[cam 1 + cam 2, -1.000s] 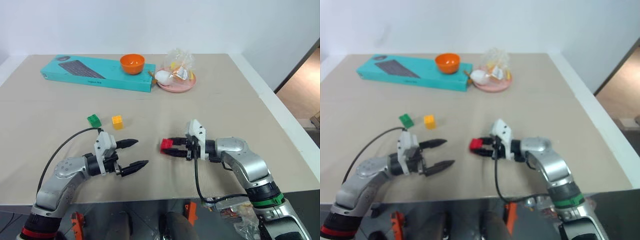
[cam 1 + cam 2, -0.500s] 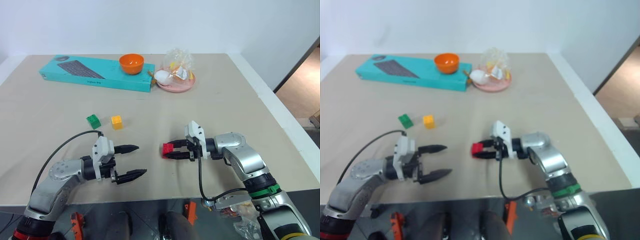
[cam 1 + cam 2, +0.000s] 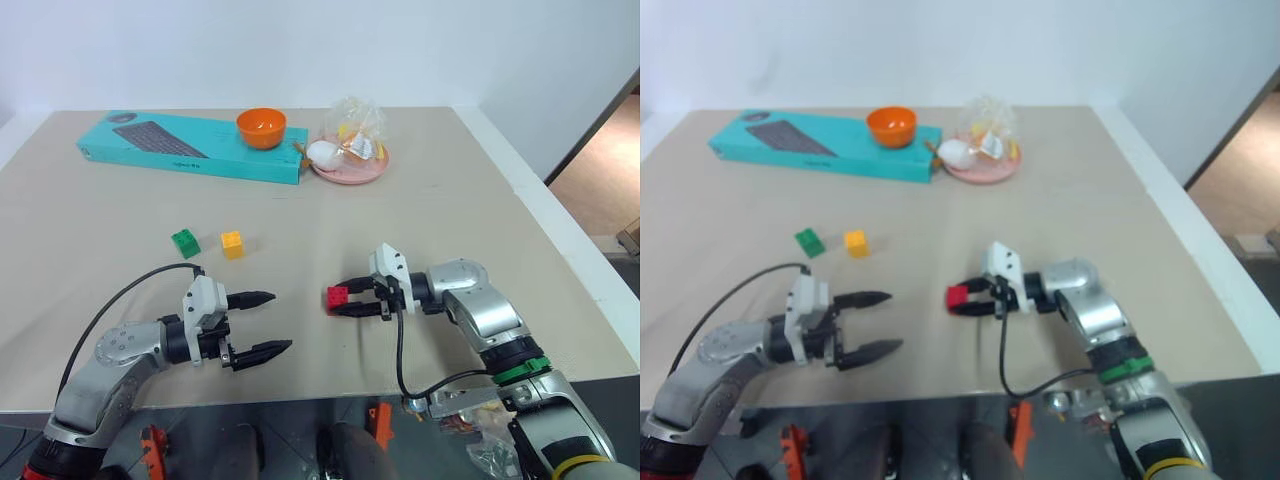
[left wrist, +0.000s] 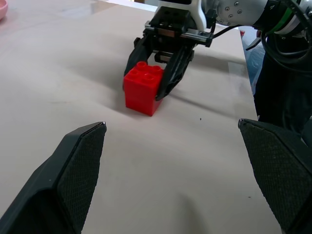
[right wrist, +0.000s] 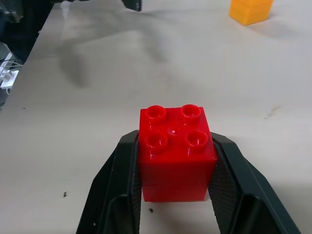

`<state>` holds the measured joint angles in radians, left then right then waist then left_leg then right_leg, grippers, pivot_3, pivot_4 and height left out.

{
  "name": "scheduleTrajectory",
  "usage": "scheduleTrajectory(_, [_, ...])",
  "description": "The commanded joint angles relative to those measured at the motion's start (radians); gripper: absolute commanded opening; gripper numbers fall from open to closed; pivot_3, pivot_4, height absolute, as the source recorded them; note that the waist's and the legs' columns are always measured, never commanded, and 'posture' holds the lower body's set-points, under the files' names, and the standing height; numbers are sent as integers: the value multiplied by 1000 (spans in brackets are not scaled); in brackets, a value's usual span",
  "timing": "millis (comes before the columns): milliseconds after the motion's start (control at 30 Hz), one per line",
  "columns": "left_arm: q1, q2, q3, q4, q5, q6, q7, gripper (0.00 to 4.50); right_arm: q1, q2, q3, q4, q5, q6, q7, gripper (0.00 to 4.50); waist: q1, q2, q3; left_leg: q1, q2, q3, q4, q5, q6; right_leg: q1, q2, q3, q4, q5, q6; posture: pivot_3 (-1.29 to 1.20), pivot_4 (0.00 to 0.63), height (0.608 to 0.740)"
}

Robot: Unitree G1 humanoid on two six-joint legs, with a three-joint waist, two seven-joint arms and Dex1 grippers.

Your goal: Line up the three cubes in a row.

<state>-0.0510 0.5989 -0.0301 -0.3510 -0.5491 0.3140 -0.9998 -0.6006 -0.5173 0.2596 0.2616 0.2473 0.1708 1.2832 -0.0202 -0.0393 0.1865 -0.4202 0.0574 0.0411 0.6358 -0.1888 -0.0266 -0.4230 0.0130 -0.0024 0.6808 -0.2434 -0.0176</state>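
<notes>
My right gripper (image 3: 345, 302) is shut on the red cube (image 3: 337, 296), studs up, low over the table near its front middle; the same red cube (image 5: 175, 152) sits between the black fingers (image 5: 124, 181) in the right wrist view. The green cube (image 3: 185, 242) and the yellow cube (image 3: 232, 244) rest side by side on the table, further back and to the left. My left gripper (image 3: 262, 323) stands open and empty at the front left, pointing toward the red cube (image 4: 143, 87).
A teal keyboard box (image 3: 190, 146) lies along the back with an orange bowl (image 3: 262, 127) on it. Beside it stands a pink plate (image 3: 350, 168) with a bag of items. The table's front edge runs just under both arms.
My right gripper has kept the red cube about where it was. The left gripper has stayed about where it was, still open.
</notes>
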Motion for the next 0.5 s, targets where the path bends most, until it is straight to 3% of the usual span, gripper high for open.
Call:
scheduleTrajectory(33, [-9,8,18,-38,-9,1,5,4500,-32,4,-36,14,0,-34,-6,1262,0,0,0,0,0,0,0,0,0,0,0,0,0,0,0,0,150,740])
scheduleTrajectory(400, [-26,7,8,-29,-6,3,8,4500,-41,3,-13,120,-43,-128,20,1262,0,0,0,0,0,0,0,0,0,0,0,0,0,0,0,0,150,740])
scheduleTrajectory(433, [-26,8,8,-29,-6,3,8,4500,-42,3,-14,130,-45,-137,22,2307,0,0,0,0,0,0,0,0,0,0,0,0,0,0,0,0,150,740])
scheduleTrajectory(500, [-25,10,9,-29,-5,4,8,4500,-45,4,-16,145,-51,-152,24,2708,0,0,0,0,0,0,0,0,0,0,0,0,0,0,0,0,150,740])
